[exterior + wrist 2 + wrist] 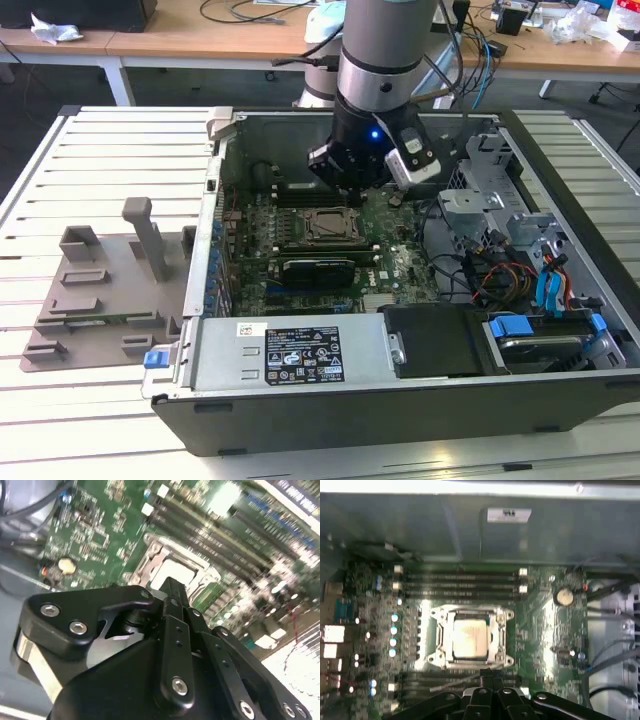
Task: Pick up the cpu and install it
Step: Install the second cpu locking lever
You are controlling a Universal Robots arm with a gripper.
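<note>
The cpu (470, 639), a silvery square chip, lies flat in the metal-framed socket (325, 226) on the green motherboard inside the open computer case. It shows as a pale square (176, 574) in the second wrist view, just beyond my fingertips. My gripper (347, 188) hangs over the board, a little above the socket and towards its back edge. In both wrist views its black fingers (487, 677) are pressed together, with nothing between them. The gripper's tip (172, 586) stands close over the edge of the socket frame.
A black graphics card (318, 270) lies just in front of the socket. Memory slots (460, 582) run behind it. The case walls (215, 200), power supply (290, 350), drive cage (520, 335) and loose cables (490, 275) ring the board. A grey plastic tray (100, 290) lies outside, at the exterior view's left.
</note>
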